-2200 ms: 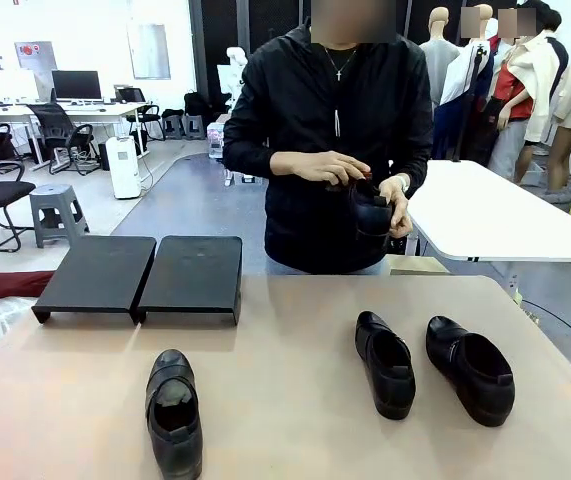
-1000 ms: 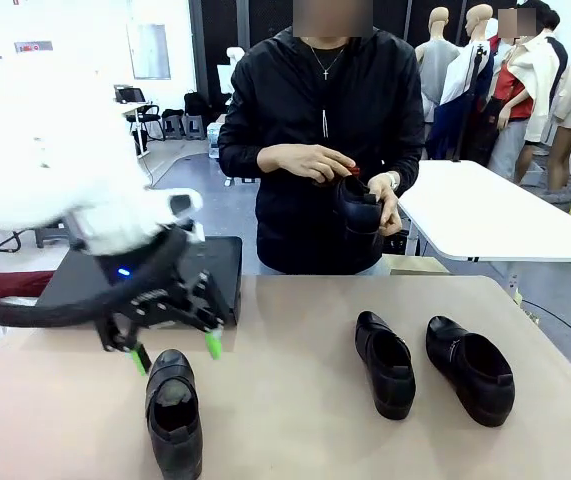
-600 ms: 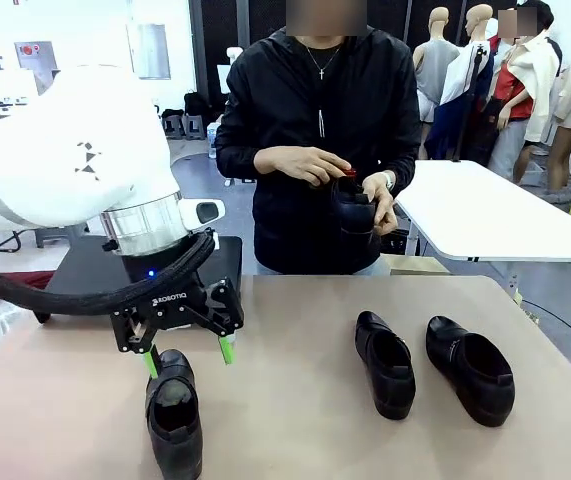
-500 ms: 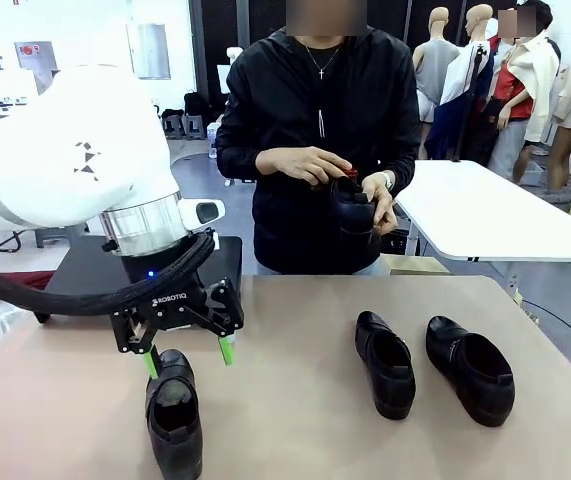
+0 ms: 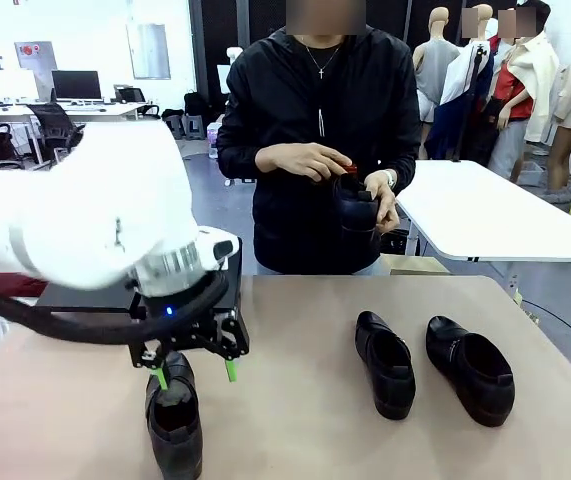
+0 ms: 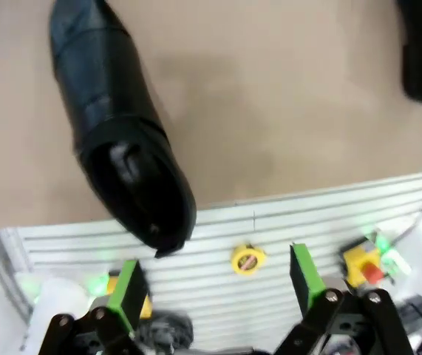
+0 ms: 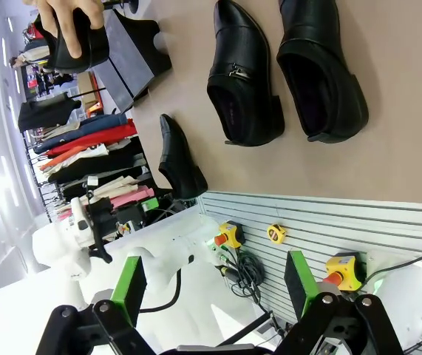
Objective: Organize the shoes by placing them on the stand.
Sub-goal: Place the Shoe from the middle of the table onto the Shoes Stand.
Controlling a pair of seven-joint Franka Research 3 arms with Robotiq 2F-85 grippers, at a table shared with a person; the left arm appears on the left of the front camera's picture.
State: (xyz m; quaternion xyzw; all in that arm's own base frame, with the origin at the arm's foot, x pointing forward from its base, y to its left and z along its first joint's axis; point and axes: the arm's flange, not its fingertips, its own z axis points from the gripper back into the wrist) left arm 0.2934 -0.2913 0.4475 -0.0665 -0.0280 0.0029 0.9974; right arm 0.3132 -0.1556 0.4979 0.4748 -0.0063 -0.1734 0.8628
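Observation:
One black shoe (image 5: 173,425) lies at the near left of the table, toe pointing away. My left gripper (image 5: 194,375) hangs open above its heel, one green fingertip over the shoe and the other to its right. In the left wrist view the same shoe (image 6: 114,133) lies up and left of my open left gripper (image 6: 216,287). Two more shoes (image 5: 385,362) (image 5: 470,368) lie side by side at the right. The person holds the fourth shoe (image 5: 357,205) in both hands. The black stand (image 5: 236,275) is mostly hidden behind my left arm. My right gripper (image 7: 212,285) is open and holds nothing.
The right wrist view looks down from high up on the pair of shoes (image 7: 244,74) (image 7: 321,66), the stand (image 7: 133,55) and the robot's slatted base with yellow stop buttons (image 7: 342,268). A white table (image 5: 485,215) stands behind the person at the right.
My left arm came in from the left and has dropped lower and slightly right, bringing the open gripper down to above the near-left shoe's heel. The person still holds the fourth shoe.

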